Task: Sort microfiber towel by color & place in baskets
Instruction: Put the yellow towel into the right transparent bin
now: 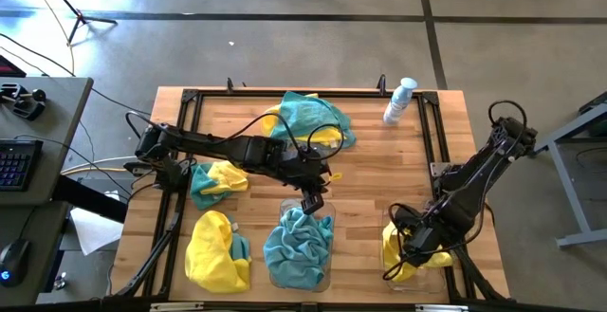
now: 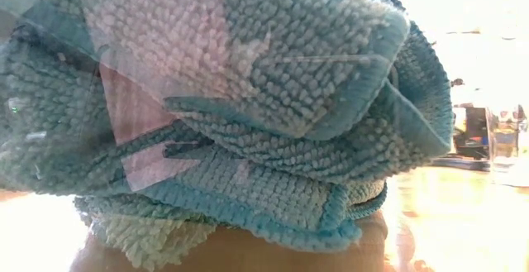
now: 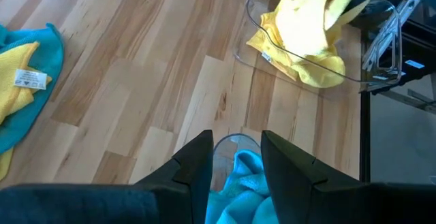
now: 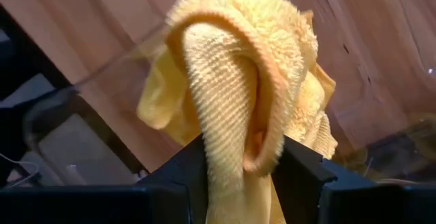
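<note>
My right gripper [image 4: 238,166] is clamped on a fold of a soft yellow microfiber towel [image 4: 238,81] at the right clear basket [image 1: 432,260]. My left gripper [image 3: 235,159] hangs with fingers apart over the teal towel [image 1: 299,246] in the middle basket [image 1: 327,272]. These cloths look light and limp, so I judge a pinch on a raised fold best.

Two clear baskets: one [image 1: 302,255] holding teal cloth, one [image 1: 446,255] right of it holding yellow cloth. Five cloth heaps: teal [image 1: 296,244] and yellow [image 1: 398,250] in the baskets, and three mixed yellow-and-teal heaps [image 1: 313,122] [image 1: 216,181] [image 1: 216,253] elsewhere; cloths per heap cannot be counted. One spray bottle [image 1: 399,100]. Two robot arms.
</note>
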Motion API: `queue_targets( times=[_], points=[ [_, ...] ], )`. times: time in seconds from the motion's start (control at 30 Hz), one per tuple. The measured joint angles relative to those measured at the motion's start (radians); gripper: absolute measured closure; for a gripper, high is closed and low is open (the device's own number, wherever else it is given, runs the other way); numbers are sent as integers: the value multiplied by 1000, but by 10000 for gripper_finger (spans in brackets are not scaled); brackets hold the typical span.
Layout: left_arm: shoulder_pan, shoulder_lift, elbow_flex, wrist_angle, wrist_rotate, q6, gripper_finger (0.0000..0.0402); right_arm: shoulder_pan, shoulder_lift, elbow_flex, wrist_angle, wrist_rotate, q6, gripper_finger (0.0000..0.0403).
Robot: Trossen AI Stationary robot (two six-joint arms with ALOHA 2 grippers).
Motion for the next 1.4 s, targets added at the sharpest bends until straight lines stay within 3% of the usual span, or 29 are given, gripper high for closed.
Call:
queue_targets(
  times=[0.2,0.6,0.77,0.9,1.4],
  points=[
    [-8,0,0,-1,0,1,291,21,0,-6,34,65,-30,270],
    [-10,0,0,-28,2,1,291,52,0,-16,-82,-12,85,252],
    [-13,0,0,-27,-2,-4,291,95,11,-16,-81,77,206,256],
    [-20,0,0,-27,-7,-7,291,111,72,-16,-83,135,242,270],
    [-21,0,0,-24,-8,-18,291,110,369,-17,87,104,35,308]
  ],
)
